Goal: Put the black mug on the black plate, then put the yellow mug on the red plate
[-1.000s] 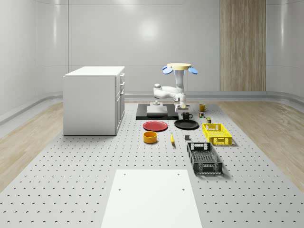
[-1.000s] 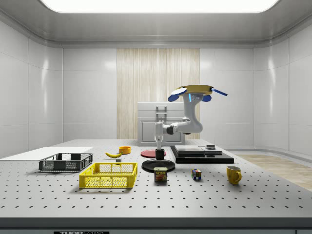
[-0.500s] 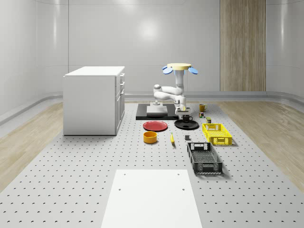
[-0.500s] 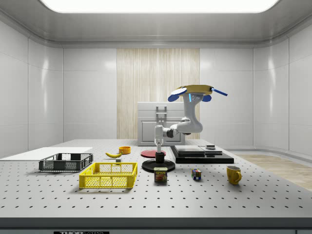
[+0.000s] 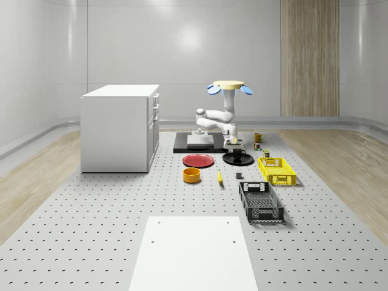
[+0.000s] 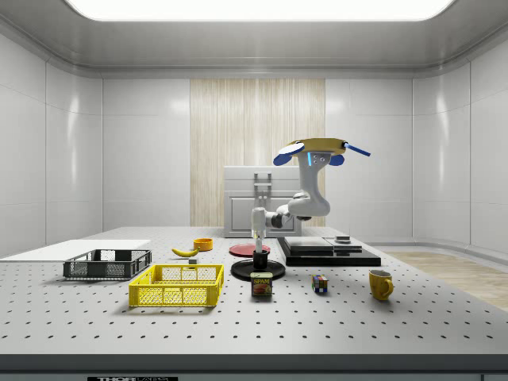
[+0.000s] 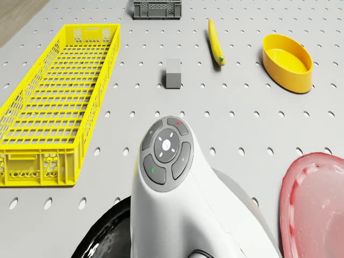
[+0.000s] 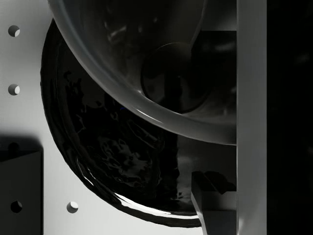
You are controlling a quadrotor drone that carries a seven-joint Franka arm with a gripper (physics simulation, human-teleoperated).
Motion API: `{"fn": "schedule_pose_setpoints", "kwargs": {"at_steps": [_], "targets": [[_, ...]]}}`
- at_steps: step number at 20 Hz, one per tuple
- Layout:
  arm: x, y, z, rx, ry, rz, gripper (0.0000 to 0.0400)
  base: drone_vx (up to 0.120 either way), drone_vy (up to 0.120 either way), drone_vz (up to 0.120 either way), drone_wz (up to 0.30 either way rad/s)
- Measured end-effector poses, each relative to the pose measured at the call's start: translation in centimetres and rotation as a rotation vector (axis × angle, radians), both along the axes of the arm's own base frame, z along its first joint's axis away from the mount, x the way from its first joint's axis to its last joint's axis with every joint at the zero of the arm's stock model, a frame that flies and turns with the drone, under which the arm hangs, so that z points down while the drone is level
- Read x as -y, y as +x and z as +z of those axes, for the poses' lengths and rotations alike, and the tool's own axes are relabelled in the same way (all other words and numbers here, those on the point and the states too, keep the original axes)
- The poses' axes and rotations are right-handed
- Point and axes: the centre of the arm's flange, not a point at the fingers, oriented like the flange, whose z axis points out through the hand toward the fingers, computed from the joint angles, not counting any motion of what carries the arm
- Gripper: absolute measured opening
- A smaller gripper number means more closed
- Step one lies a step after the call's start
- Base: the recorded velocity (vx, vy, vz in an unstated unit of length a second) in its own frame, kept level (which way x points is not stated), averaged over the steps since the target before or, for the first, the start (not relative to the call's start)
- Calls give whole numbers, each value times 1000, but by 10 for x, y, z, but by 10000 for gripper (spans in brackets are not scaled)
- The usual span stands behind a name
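The black mug [image 5: 238, 151] [image 6: 259, 255] stands upright on the black plate [image 5: 245, 160] [image 6: 275, 271], near the table's middle. My gripper [image 5: 231, 144] [image 6: 258, 243] points straight down, right over the mug's rim. The wrist view looks into the mug [image 8: 161, 73], with the glossy plate [image 8: 107, 161] under it. The drone [image 5: 228, 86] [image 6: 317, 148] hovers above the table just behind the plate. The red plate [image 5: 198, 160] [image 7: 314, 204] lies bare beside the black one. The yellow mug [image 5: 258, 137] [image 6: 381, 284] stands apart, at the whole-scene view's back, right of the robot.
A yellow crate [image 5: 276, 170] [image 7: 54, 107] and a black crate [image 5: 260, 201] lie at the whole-scene view's right. In front are a yellow bowl [image 5: 191, 175] [image 7: 287, 62], a banana [image 5: 219, 176] [image 7: 216, 42] and a small grey block [image 7: 173, 72]. A white cabinet [image 5: 121, 127] stands left.
The black mug came down the last bit onto the black plate. The hand now stands slightly lower, over it. The drone has held its place.
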Motion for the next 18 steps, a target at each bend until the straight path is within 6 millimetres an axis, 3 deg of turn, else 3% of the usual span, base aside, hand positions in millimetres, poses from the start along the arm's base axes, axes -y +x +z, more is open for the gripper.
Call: {"fn": "schedule_pose_setpoints", "kwargs": {"at_steps": [2, 5, 14, 18], "targets": [[0, 0, -6, 0, 0, 0, 361, 0, 0, 0, 0], [0, 0, -16, 0, 0, 0, 381, 0, 0, 120, 0], [0, 0, -27, 0, 0, 0, 398, 0, 0, 120, 0], [0, 0, -28, 0, 0, 0, 399, -50, 110, 70, 0]]}}
